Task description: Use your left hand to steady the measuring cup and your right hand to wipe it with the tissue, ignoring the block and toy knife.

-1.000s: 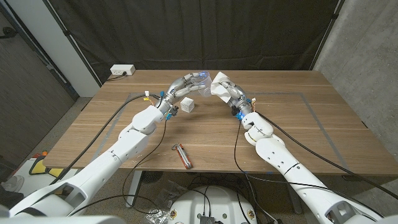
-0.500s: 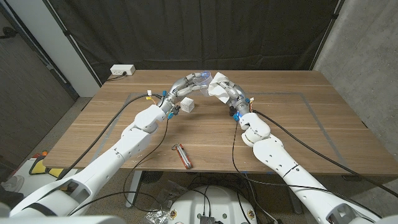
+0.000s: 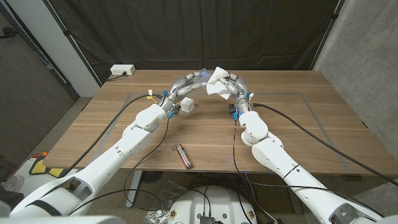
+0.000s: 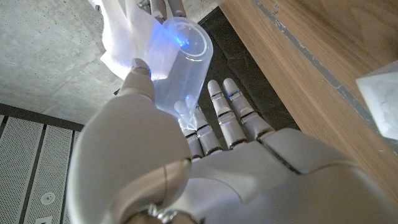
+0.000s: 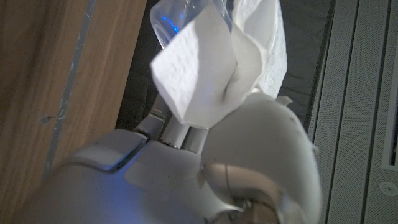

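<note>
The left hand (image 3: 185, 85) holds the clear measuring cup (image 3: 200, 76) up off the desk (image 3: 292, 124) near its far middle, its fingers (image 4: 231, 118) wrapped round the cup's wall with the thumb pressed on the other side, as the left wrist view shows. The right hand (image 3: 230, 87) has its fingers closed on the white tissue (image 3: 216, 83), a crumpled fold pinched and standing up against the cup's wall near its base. Over the last second the tissue has risen and swung in toward the cup: a second ago it hung lower and slightly to the side, and it now sits higher, touching or overlapping the cup's base end in the head view. The right forearm has drawn in toward the middle of the desk, while the left hand and cup have barely shifted. By this reading the wiping stroke is under way, with the cup steadied as the task asks, though how much of its surface has been covered cannot be told. The white block (image 3: 188, 105) lies on the desk just under the left wrist, and the toy knife (image 3: 182, 155) lies near the front edge, both untouched and where they were.
</note>
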